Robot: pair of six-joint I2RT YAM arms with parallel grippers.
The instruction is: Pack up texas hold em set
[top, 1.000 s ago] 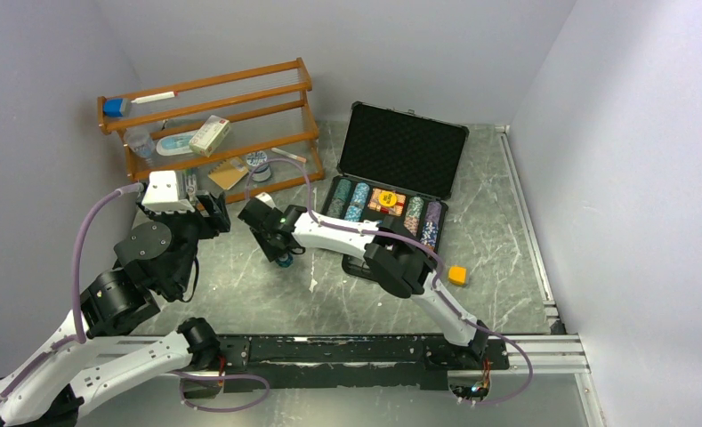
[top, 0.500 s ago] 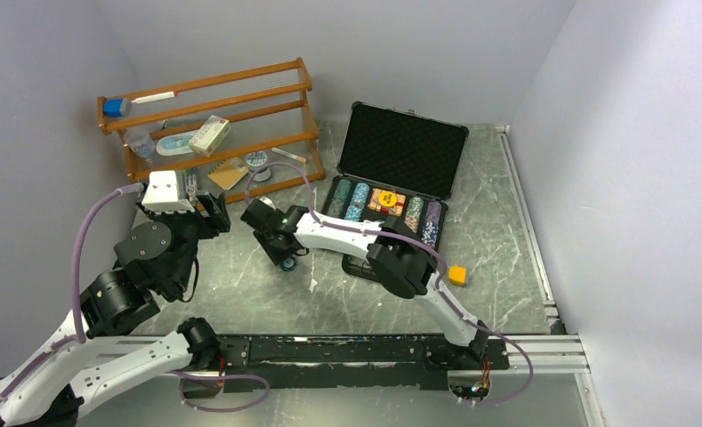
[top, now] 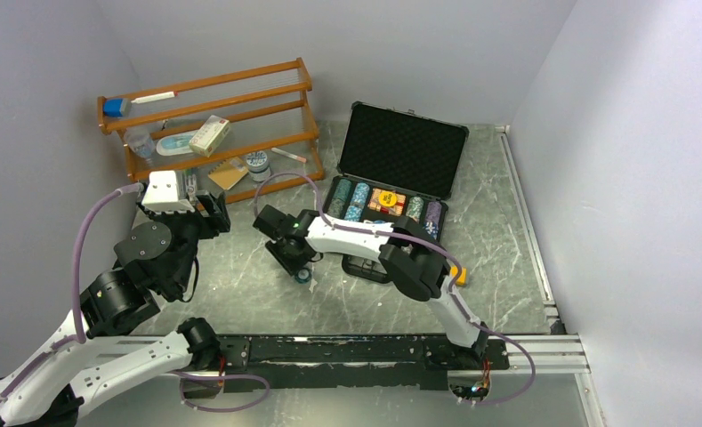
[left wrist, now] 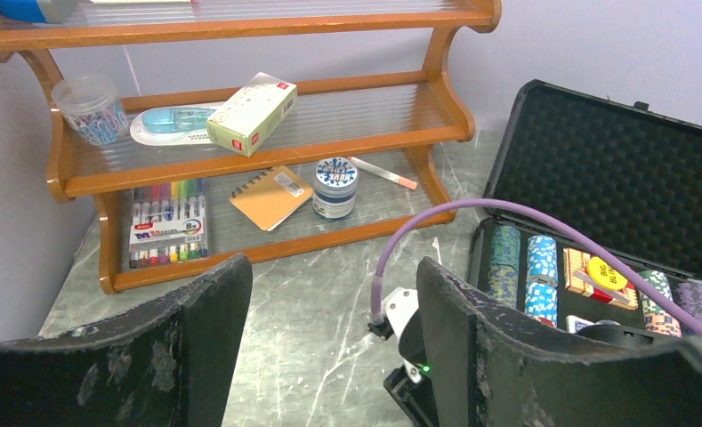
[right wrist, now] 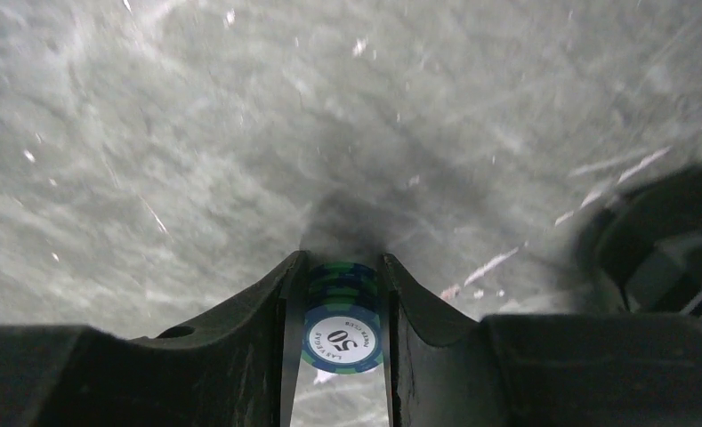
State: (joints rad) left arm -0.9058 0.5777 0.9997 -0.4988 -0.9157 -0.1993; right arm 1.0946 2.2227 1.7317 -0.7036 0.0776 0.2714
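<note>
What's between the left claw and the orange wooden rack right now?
Nothing: in the left wrist view, only bare marbled tabletop lies between the open left claw and the wooden rack.

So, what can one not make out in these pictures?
- Right wrist view: the right tool grips a chip stack and covers its sides, so no count.
- Top view: the right arm hides the near edge of the case.
- Left wrist view: the frame edge cuts the case's right end.

1. The rack [top: 231,89] is standing left of the open case [top: 402,149].
2. The cube [top: 460,276] is lying right of the case's front.
3. The chip stack [right wrist: 342,331] is sitting left-front of it, in the right gripper [top: 302,272].
</note>
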